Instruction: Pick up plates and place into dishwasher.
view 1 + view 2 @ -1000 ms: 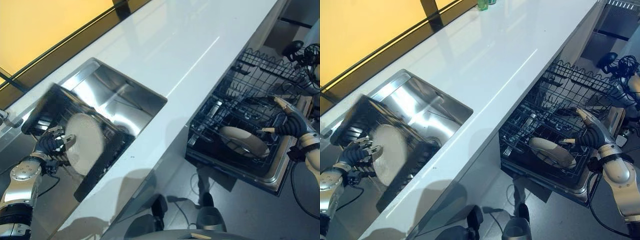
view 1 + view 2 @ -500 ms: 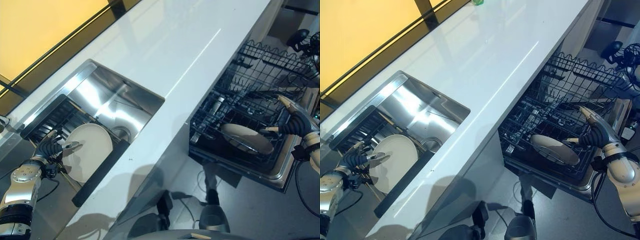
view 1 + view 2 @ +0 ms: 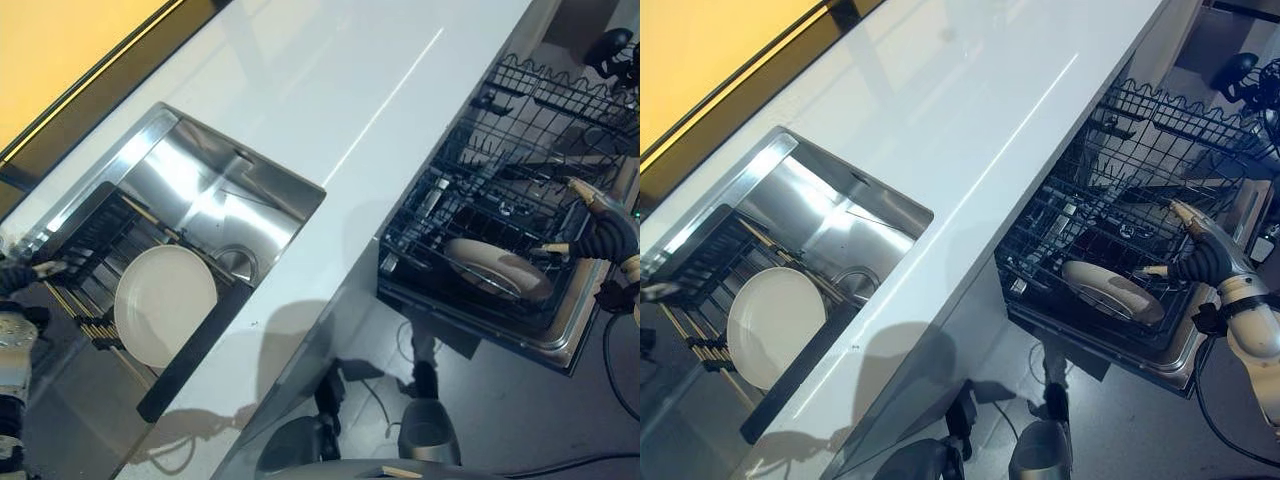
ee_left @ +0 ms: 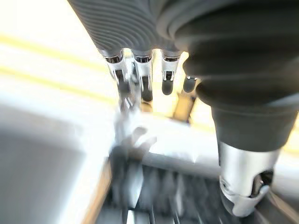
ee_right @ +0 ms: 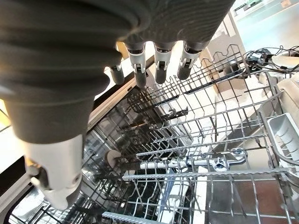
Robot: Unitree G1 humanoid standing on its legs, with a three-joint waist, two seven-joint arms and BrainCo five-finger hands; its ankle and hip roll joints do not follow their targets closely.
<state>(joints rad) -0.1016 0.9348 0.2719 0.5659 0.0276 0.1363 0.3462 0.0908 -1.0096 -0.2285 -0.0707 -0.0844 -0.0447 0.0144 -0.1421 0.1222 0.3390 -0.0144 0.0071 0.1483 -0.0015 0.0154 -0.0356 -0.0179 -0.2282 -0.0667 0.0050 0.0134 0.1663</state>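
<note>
While unheld: plate (image 3: 165,305) in sink rack (image 3: 90,235)

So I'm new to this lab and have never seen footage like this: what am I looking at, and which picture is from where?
It is a humanoid robot loading plates into a dishwasher. Two pictures come from a stereo camera on its head, looking down; two come from cameras on its wrists, looking along each hand. From the head you see a white countertop, a steel sink holding a black drying rack with a white plate, and the pulled-out dishwasher rack, where a second plate lies. The left hand is beside the drying rack, the right hand beside the dishwasher rack. Both are open and hold nothing.
</note>
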